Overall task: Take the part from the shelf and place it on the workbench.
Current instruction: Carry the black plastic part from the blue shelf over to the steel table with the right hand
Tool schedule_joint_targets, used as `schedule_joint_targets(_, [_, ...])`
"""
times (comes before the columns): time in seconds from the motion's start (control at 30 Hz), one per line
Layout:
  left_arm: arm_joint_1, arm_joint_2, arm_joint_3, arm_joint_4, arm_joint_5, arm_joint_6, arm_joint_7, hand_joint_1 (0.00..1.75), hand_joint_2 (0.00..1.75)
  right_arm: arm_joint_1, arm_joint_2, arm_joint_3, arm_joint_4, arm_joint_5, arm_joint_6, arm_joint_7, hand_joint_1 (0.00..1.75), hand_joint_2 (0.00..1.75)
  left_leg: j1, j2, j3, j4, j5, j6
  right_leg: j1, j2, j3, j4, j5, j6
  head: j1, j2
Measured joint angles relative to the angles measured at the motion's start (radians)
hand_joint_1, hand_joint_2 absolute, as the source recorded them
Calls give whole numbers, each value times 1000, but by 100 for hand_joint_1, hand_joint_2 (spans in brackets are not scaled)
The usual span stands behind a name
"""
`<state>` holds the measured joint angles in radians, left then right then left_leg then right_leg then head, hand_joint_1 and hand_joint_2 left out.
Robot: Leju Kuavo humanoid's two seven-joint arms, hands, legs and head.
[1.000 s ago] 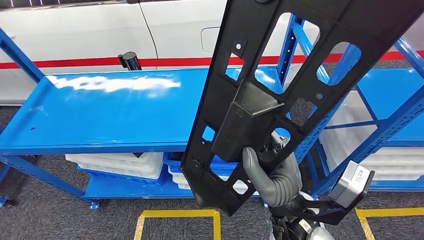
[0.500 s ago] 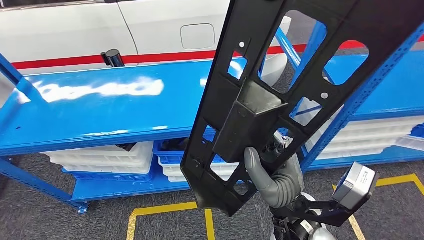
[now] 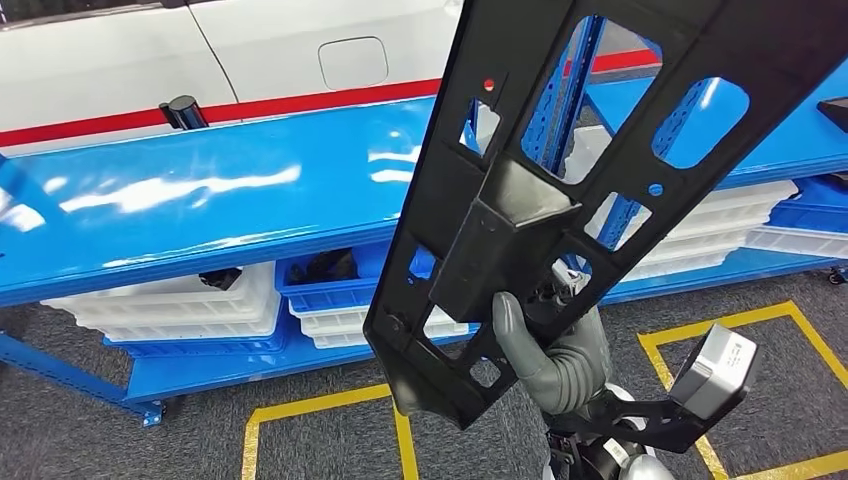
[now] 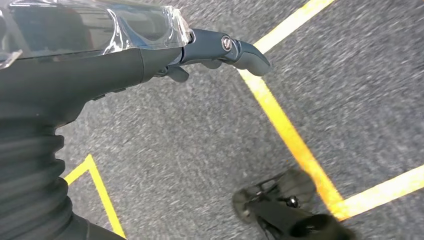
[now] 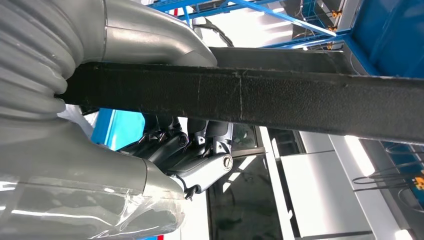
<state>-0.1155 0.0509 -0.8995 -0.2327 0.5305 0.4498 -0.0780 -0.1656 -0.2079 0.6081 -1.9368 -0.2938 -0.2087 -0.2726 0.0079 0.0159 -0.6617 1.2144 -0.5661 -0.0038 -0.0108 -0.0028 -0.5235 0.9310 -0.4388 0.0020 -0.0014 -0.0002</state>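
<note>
A long black plastic part (image 3: 560, 200) with several cut-outs stands tilted close in front of the head view, its top end running out of the picture. My right hand (image 3: 560, 362) grips it near its lower end, thumb on the front face. In the right wrist view the part's rough black edge (image 5: 280, 97) crosses between thumb and dark fingers (image 5: 192, 150), which wrap around it. My left hand (image 4: 150, 60) hangs over the grey floor, fingers stretched out and holding nothing.
A blue shelf (image 3: 200, 200) with a bare glossy top runs across behind the part. White trays (image 3: 180, 305) are stacked on its lower level. Yellow tape (image 3: 320, 405) marks squares on the grey carpet. A white car body (image 3: 250, 50) stands behind the shelf.
The whole scene has slid left in the picture, so the camera has turned right. The part and my right hand keep their place in the view.
</note>
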Motion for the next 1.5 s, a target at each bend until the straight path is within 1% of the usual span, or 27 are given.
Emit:
schedule_joint_targets(0.03, [1,0,0,0,0,0,0,0,175,0,0,0,0,0,0,0,175,175,0,-1,0,27,-3,0,1,2,-12,0,9,0,0,0])
schedule_joint_targets(0.07, [1,-1,0,0,0,0,0,0,175,0,0,0,0,0,0,0,175,175,0,-2,19,15,12,2,2,4,-24,1,18,1,0,0])
schedule_joint_targets(0.13, [0,-1,0,0,0,-2,0,0,175,0,0,0,0,0,-1,0,175,175,-1,-7,109,-112,65,10,2,9,-43,1,34,4,0,0])
schedule_joint_targets(0.2, [-2,-1,0,0,0,-2,0,0,175,0,0,-1,-2,0,-2,0,175,175,-7,-14,205,-262,88,22,4,11,-56,1,49,12,0,0])
schedule_joint_targets(0.27, [-3,-1,0,0,1,-2,0,0,175,0,0,-2,-3,0,-3,0,175,175,-13,-18,235,-320,90,33,5,11,-62,0,64,22,-1,0])
schedule_joint_targets(0.33, [-1,-1,0,0,3,-3,0,0,175,0,0,-2,-3,1,-3,0,175,175,-13,-14,223,-325,104,46,4,12,-68,5,67,33,-1,0])
schedule_joint_targets(0.37, [-2,-2,0,0,4,-3,0,0,175,1,0,-2,-3,1,-3,0,175,175,-11,-12,216,-327,114,54,4,12,-77,24,46,37,-1,0])
schedule_joint_targets(0.47, [-2,-2,0,0,4,-3,0,0,175,2,-1,-4,-3,1,-3,0,175,175,-11,-5,185,-328,143,70,2,12,-139,206,-94,43,1,0])
schedule_joint_targets(0.5, [-1,-2,0,0,4,-3,0,0,175,3,-1,-4,-3,1,-3,0,175,175,-12,-3,173,-328,152,70,1,12,-157,274,-127,45,1,0])
schedule_joint_targets(0.53, [0,-2,0,0,4,-3,0,0,175,5,-1,-4,-3,1,-3,0,175,175,-13,-2,161,-326,161,69,0,12,-161,316,-136,46,1,0])
schedule_joint_targets(0.57, [0,-2,0,0,5,-4,0,0,175,6,-2,-5,-3,1,-3,0,175,175,-13,0,148,-325,170,68,0,11,-147,321,-123,47,1,0])
schedule_joint_targets(0.6, [0,-2,0,0,5,-4,0,0,175,7,-2,-5,-3,1,-3,0,175,175,-12,1,137,-322,177,65,-1,11,-114,287,-97,47,1,0])
schedule_joint_targets(0.67, [0,-3,0,0,5,-5,0,0,175,6,-2,-6,-4,0,-3,0,175,175,-13,1,115,-309,188,59,-1,8,-6,138,-56,45,2,0])
schedule_joint_targets(0.73, [0,-3,0,0,5,-5,0,0,175,5,-2,-7,-6,0,-3,-1,175,175,-15,1,98,-293,197,50,2,5,69,18,-54,39,2,0])
schedule_joint_targets(0.83, [0,-3,0,0,8,-6,0,0,175,5,-2,-7,-8,0,-3,-3,175,175,-13,0,83,-281,206,31,5,5,68,-4,-51,22,2,0])
schedule_joint_targets(0.87, [0,-3,0,0,9,-6,0,0,175,5,-2,-7,-8,0,-3,-4,175,175,-11,-2,73,-264,188,25,5,5,61,-3,-43,13,2,0])
schedule_joint_targets(0.9, [1,-3,0,0,9,-6,0,0,175,4,-2,-7,-8,0,-3,-4,175,175,-8,-4,58,-229,154,19,3,4,51,-5,-33,5,2,0])
schedule_joint_targets(0.97, [1,-4,0,0,9,-6,0,0,175,4,-1,-7,-8,0,-3,-5,175,175,-6,-5,13,-99,55,10,3,4,26,-4,-13,-3,0,0])
schedule_joint_targets(1.0, [1,-4,0,0,8,-6,0,0,175,5,-1,-8,-8,0,-4,-5,175,175,-5,-5,-7,-29,19,8,4,4,13,-3,-4,-4,0,0])
schedule_joint_targets(1.03, [1,-4,0,0,8,-6,0,0,175,5,-2,-7,-8,0,-4,-5,175,175,-5,-6,-15,20,5,7,4,4,0,-3,5,-4,0,0])
schedule_joint_targets(1.1, [0,-4,-1,0,4,-6,0,0,175,6,-2,-8,-8,0,-4,-6,175,175,-5,-6,19,13,43,9,5,6,-24,-3,21,-1,0,0])
schedule_joint_targets(1.17, [-1,-4,-1,0,-2,-5,0,0,175,6,-1,-8,-8,-1,-5,-7,175,175,-7,-8,118,-125,97,18,5,7,-40,-3,35,4,0,0])
schedule_joint_targets(1.23, [-3,-4,-1,0,-8,-4,2,0,175,6,-1,-8,-10,-1,-6,-8,175,175,-13,-11,211,-272,102,33,8,7,-48,-2,48,12,0,0])
schedule_joint_targets(1.27, [-4,-4,-1,0,-9,-3,2,0,175,5,-1,-8,-10,-1,-6,-8,175,175,-16,-12,232,-310,95,38,8,6,-50,-2,53,17,0,0])
schedule_joint_targets(1.37, [-3,-5,-1,0,-10,-3,5,0,175,5,-1,-8,-11,-1,-7,-9,175,175,-15,-9,231,-329,105,52,7,6,-61,11,53,32,1,0])
schedule_joint_targets(1.43, [-3,-5,-2,0,-12,-3,7,0,175,6,-2,-8,-11,-1,-7,-9,175,175,-12,-5,222,-332,119,64,6,6,-99,95,-4,39,2,0])
schedule_joint_targets(1.5, [-2,-5,-2,0,-13,-3,9,0,175,8,-2,-8,-11,0,-8,-8,175,175,-14,-4,208,-330,128,69,6,6,-161,246,-84,45,3,0])
